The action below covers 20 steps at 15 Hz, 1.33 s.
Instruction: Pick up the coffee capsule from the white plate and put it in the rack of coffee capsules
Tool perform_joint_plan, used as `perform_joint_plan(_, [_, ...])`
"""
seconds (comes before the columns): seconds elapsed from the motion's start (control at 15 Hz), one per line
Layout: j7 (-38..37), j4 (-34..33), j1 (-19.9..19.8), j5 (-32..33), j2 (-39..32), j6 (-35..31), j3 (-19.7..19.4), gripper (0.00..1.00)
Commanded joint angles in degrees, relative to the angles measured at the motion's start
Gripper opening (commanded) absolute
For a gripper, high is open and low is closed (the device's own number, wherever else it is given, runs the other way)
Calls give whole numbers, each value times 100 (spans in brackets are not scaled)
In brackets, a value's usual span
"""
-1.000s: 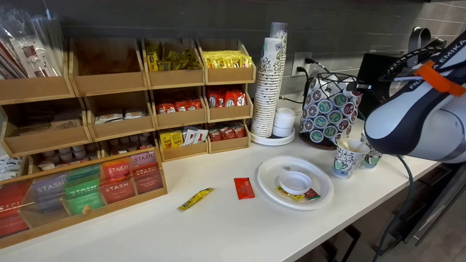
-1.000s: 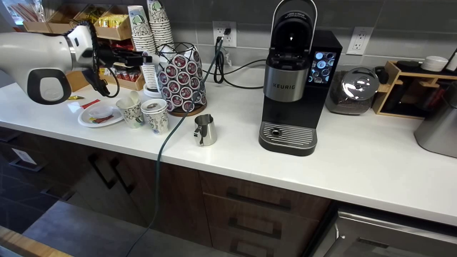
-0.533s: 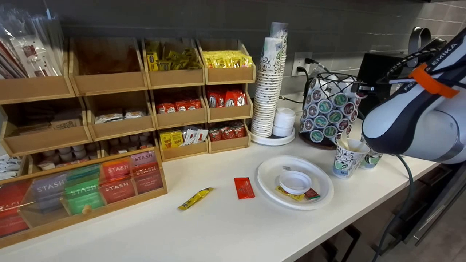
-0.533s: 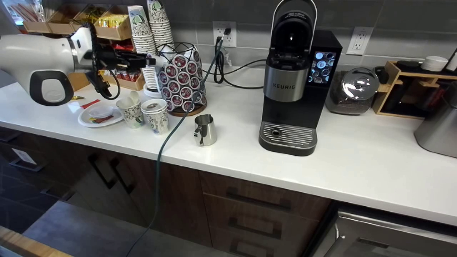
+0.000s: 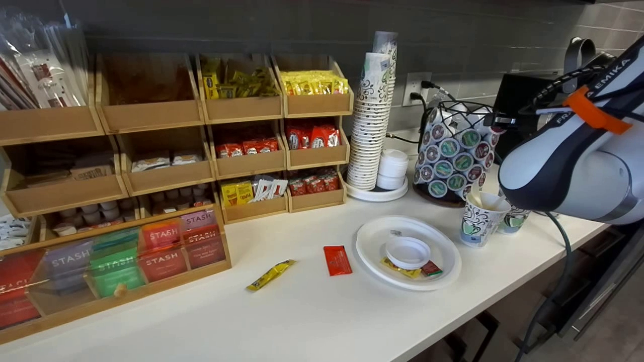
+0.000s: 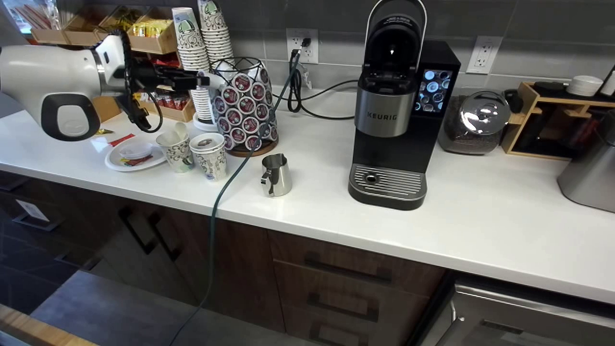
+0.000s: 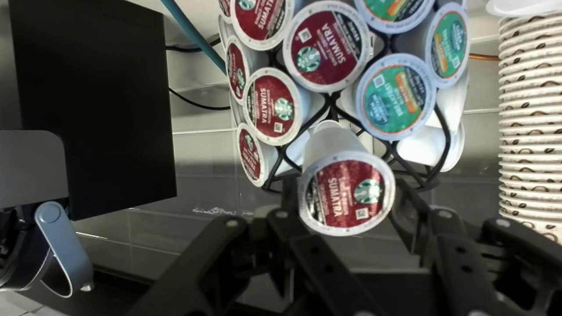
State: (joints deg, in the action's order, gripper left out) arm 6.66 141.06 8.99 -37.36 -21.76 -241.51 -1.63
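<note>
1. The coffee capsule (image 7: 349, 193) was gripped by its sides between the two black fingers of the gripper (image 7: 348, 199), as was shown in the wrist view.
2. Its round maroon lid, printed SUMATRA, was turned toward the wrist camera, while its narrower white end was pointed at the rack of coffee capsules (image 6: 244, 108).
3. In an exterior view the capsule was seen tipped on its side, held at the upper part of the rack; whether the wire was touched by it could not be told.
4. The rack was filled with stored capsules (image 7: 327, 46), whose maroon and green lids were faced outward.
5. On the white counter (image 5: 302, 322), well apart from the gripper, was seen the white plate (image 5: 371, 251), by which a small white dish (image 5: 408, 251), a yellow packet (image 5: 410, 272) and a red-and-green packet (image 5: 431, 268) were held.
6. Just beside the plate a red packet (image 5: 337, 260) was seen lying flat; farther off, a yellow stick packet (image 5: 270, 274) was seen.
7. Near the rack, two patterned paper cups (image 6: 210, 163) and a metal pitcher (image 6: 276, 175) were seen standing upright.
</note>
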Motion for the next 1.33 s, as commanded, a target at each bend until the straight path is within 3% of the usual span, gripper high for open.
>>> perform_joint_plan(0.0, [32, -124, -56, 97, -14, 15, 38, 29])
perform_joint_plan(1.27, [70, -527, -39, 153, -454, 54, 10, 29])
